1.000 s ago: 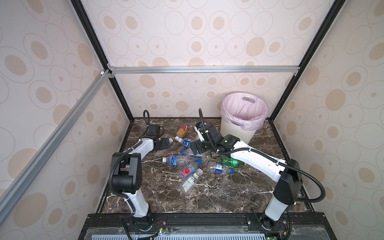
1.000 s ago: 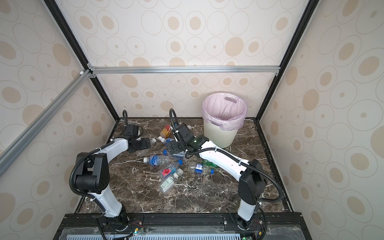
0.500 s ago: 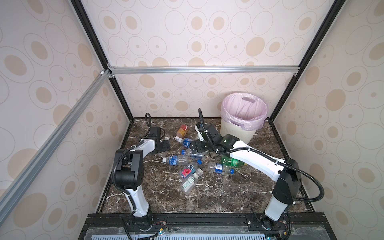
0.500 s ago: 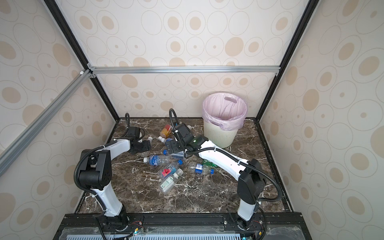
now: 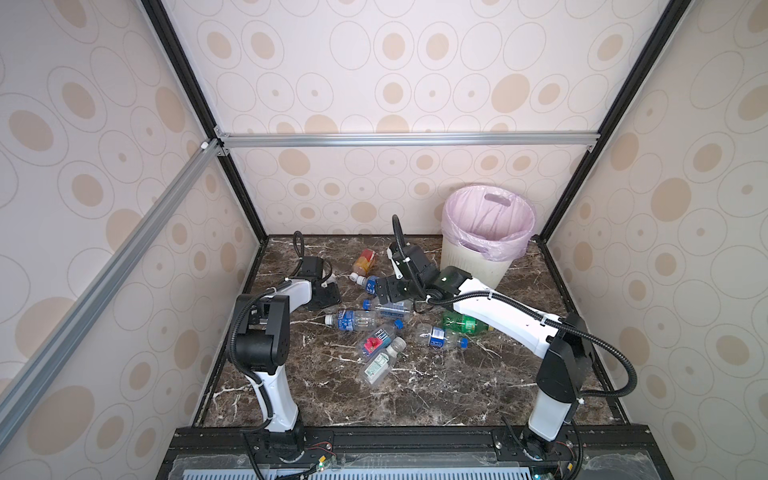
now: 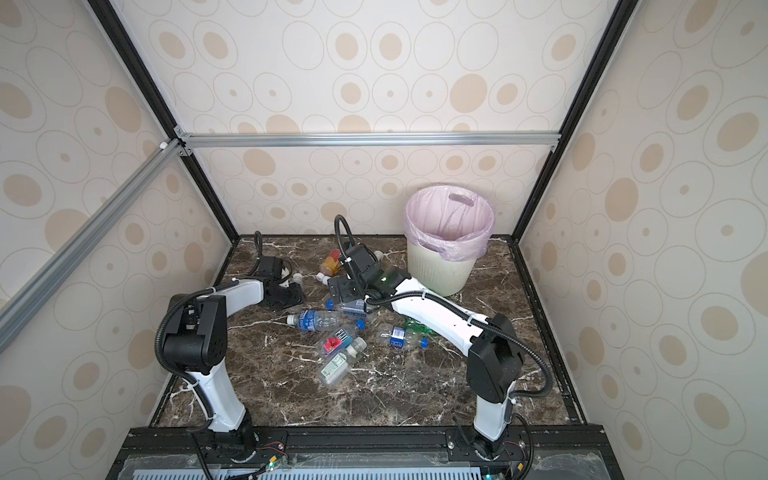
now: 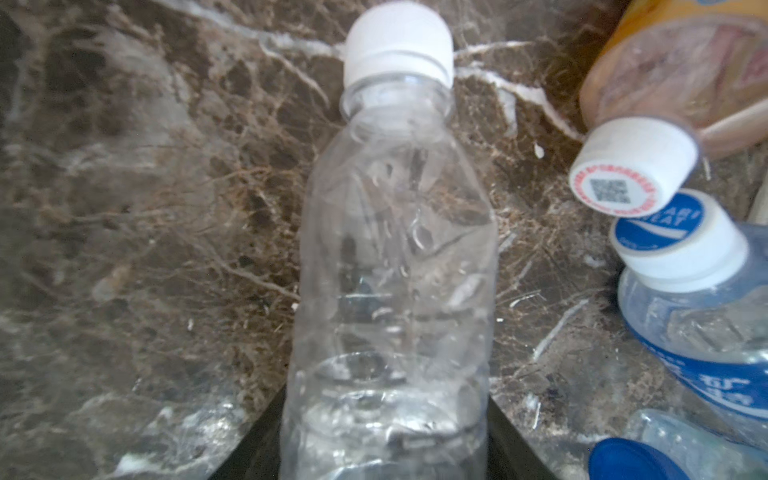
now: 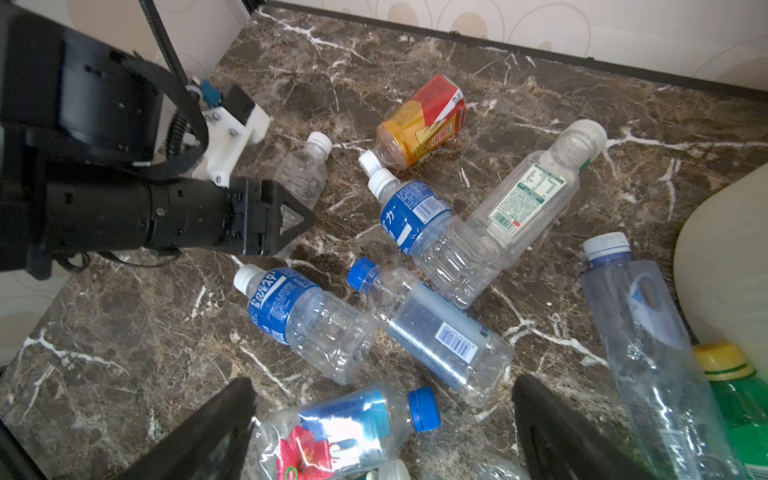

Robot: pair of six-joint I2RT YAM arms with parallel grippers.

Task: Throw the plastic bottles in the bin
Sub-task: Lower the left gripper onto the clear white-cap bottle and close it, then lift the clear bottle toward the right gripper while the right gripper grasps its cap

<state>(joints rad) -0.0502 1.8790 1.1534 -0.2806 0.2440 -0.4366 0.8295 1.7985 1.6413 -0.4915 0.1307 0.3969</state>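
One dark marble worktop (image 5: 415, 390) carries everything. At its far right corner stands the bin (image 5: 469, 262), a cream ribbed wastebasket with a pink-lilac liner. As much of its inside as both top views show holds no bottle, though the bottom is hidden.

The right claw (image 8: 382, 386) hangs over the middle of the clutter with its jaws spread wide and nothing between them. The left claw (image 7: 388, 392) is low by the far left of the pile, and its dark fingers press against both sides of a small clear bottle.

About eleven plastic bottles lie on their sides on the worktop, all outside the bin. Largest is a tall clear white-capped bottle (image 8: 648, 353) just beside the bin wall, with a green bottle (image 8: 739, 407) next to it. Toward the middle are a Pocari Sweat bottle (image 8: 307, 320), a hibiscus-label bottle (image 8: 332, 432) and a squarish bottle with a green-white label (image 8: 528, 199). Further back lies the amber bottle (image 8: 419, 124). Smallest is the white-capped small clear bottle (image 7: 399, 249), unlabelled, its base in the left claw's grip. Whether it has left the worktop I cannot tell.

By this showing the task is barely begun: one bottle is gripped, none binned, and the gripped one sits well apart from the bin.
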